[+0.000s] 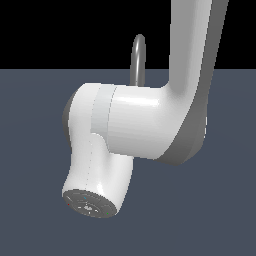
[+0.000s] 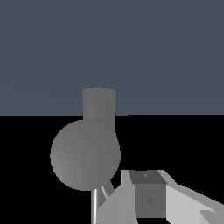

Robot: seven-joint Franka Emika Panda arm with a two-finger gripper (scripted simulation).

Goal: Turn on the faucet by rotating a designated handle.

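Observation:
In the exterior view only the top of the faucet's [image 1: 138,56] thin grey arched spout shows above the white arm; its base, the handle and my gripper are hidden behind the arm. In the wrist view a dark grey rounded body with a short stubby cylinder [image 2: 99,107] fills the middle; this is the faucet [image 2: 85,154] seen close up. A thin light-grey bar [image 2: 95,206] pokes out from under the rounded body, next to my gripper [image 2: 148,194]. I cannot tell whether this bar is the handle. The gripper's light-grey fingers lie close beside the faucet body. Their gap does not show.
The white arm's elbow and wrist links [image 1: 135,125] block most of the exterior view. A flat dark blue-grey floor [image 1: 220,210] runs under everything, with black background beyond it.

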